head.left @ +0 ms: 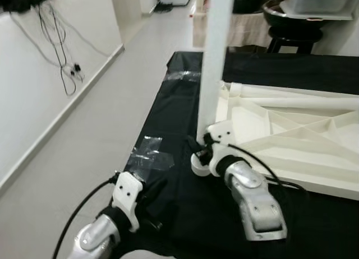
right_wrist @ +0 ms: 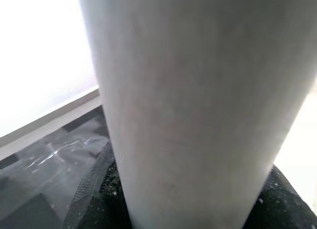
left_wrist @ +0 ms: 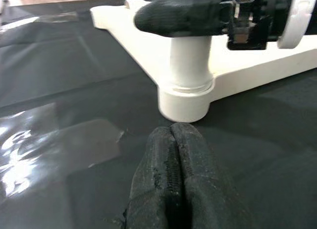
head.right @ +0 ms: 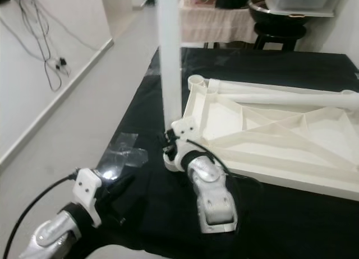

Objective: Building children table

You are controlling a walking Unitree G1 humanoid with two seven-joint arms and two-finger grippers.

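Observation:
A white children's tabletop [head.left: 291,141] lies upside down on a black sheet [head.left: 185,102]. A white table leg [head.left: 216,57] stands upright in the socket [left_wrist: 185,97] at its near-left corner. My right gripper [head.left: 201,144] is shut on this leg just above the socket; the leg [right_wrist: 188,90] looms close in the right wrist view, with black fingers [right_wrist: 94,199] at its sides. My left gripper [left_wrist: 173,132] is shut and holding nothing just above the sheet, a short way in front of the socket. A second white leg [head.right: 280,96] lies across the tabletop's underside.
Shiny tape patches [head.left: 148,155] stick to the sheet near its left edge. Grey floor runs along the left to a white wall with hanging cables [head.left: 56,40]. A black stool [head.left: 291,35] and a clear storage box [head.left: 325,1] stand beyond the sheet.

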